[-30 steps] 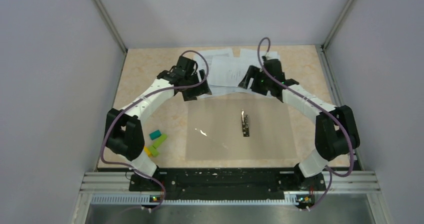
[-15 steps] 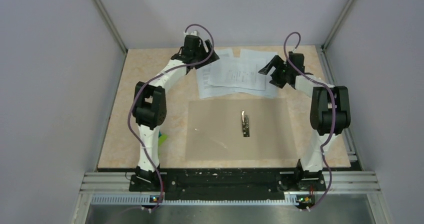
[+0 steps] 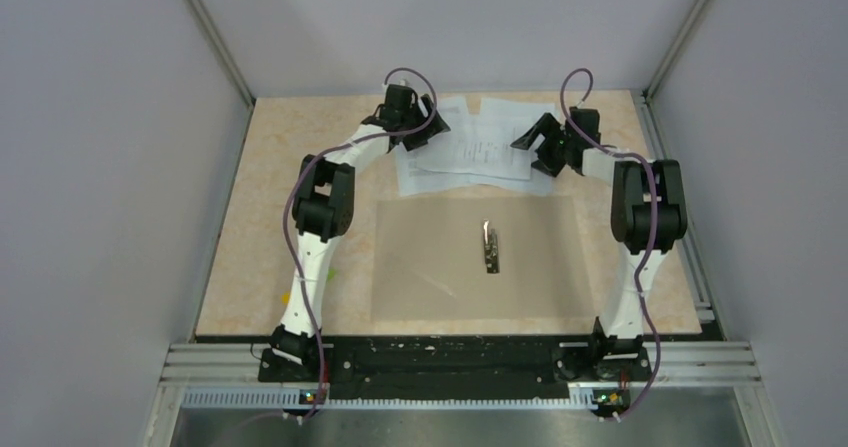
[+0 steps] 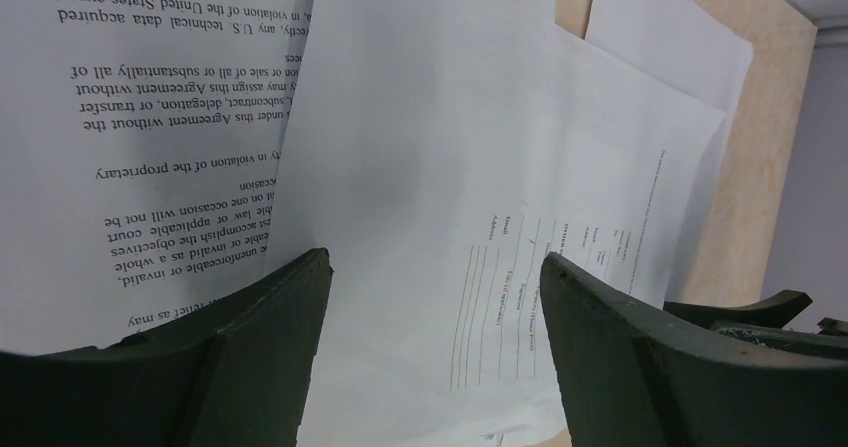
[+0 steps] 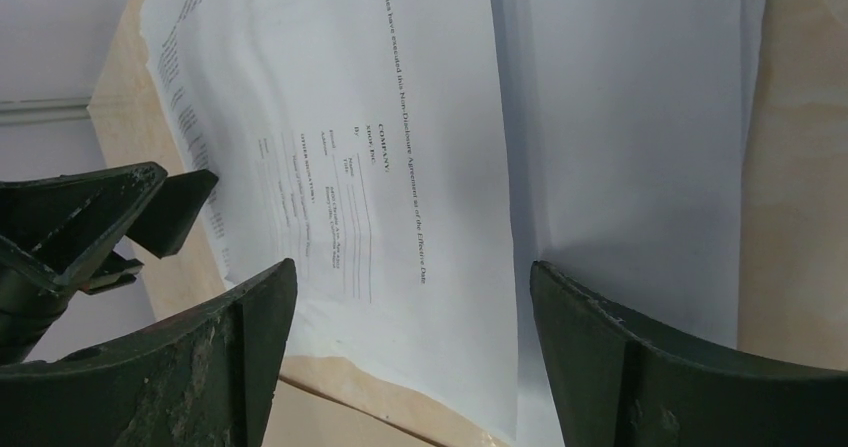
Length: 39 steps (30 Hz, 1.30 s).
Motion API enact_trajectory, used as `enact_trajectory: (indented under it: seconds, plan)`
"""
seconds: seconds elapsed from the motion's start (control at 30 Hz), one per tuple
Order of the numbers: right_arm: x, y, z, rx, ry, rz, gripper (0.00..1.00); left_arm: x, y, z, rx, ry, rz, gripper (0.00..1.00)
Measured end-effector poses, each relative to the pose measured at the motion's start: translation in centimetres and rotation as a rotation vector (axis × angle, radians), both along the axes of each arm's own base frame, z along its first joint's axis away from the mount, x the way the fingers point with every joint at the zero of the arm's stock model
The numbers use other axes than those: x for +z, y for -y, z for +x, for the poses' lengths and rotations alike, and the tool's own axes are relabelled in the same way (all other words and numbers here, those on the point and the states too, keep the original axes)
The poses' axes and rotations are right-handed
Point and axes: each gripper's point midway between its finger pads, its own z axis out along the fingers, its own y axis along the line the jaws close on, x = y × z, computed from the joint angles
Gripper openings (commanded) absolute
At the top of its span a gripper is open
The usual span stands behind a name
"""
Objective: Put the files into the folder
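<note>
1. We see the left arm (image 3: pixel 302 287) and the right arm (image 3: pixel 650 207), both made of slim white links and bulky black joint housings.
2. Each is bolted to one end of the black base plate (image 3: pixel 450 357).
3. Above that plate, a purple cable (image 3: pixel 291 222) loops along each arm.
4. The left claw (image 4: pixel 430 267) and the right claw (image 5: pixel 410 272) have dark, scuffed, wedge-shaped fingers (image 4: pixel 640 367).

The top camera looks down from the near side; both wrist cameras sit close over the same files (image 3: pixel 470 152).
</note>
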Motion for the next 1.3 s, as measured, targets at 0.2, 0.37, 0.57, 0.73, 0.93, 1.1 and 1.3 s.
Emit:
enact_trajectory:
  seconds: [0.2,0.37,0.57,0.73,0.93,1.1,1.3]
  plan:
    - [0.1,-0.5,0.2,0.018,0.011,0.027,0.70,-0.4,0.2,0.0,0.019,-0.032,-0.019,0.81]
    - [0.3,-1.4,0.1,0.042,0.011,0.085,0.56,-0.3,0.1,0.0,0.022,-0.047,-0.034,0.81]
    - [1.8,-2.3,0.5,0.059,0.041,0.163,0.37,-0.2,0.2,0.0,0.014,-0.059,-0.041,0.81]
    - [2.6,-2.7,0.7,0.058,0.053,0.198,0.37,-0.3,0.2,-0.2,0.006,-0.070,-0.047,0.81]
    - [2.9,-2.9,0.6,0.056,0.045,0.223,0.06,0.0,0.4,-0.7,-0.016,-0.094,-0.060,0.82]
    - [3.3,-3.3,0.4,0.063,0.045,0.241,0.00,1.9,0.5,-0.6,-0.010,-0.110,-0.086,0.82]
    - [6.3,-5.4,-2.4,0.078,0.088,0.236,0.00,5.7,-1.6,-5.1,0.111,-0.225,-0.133,0.83]
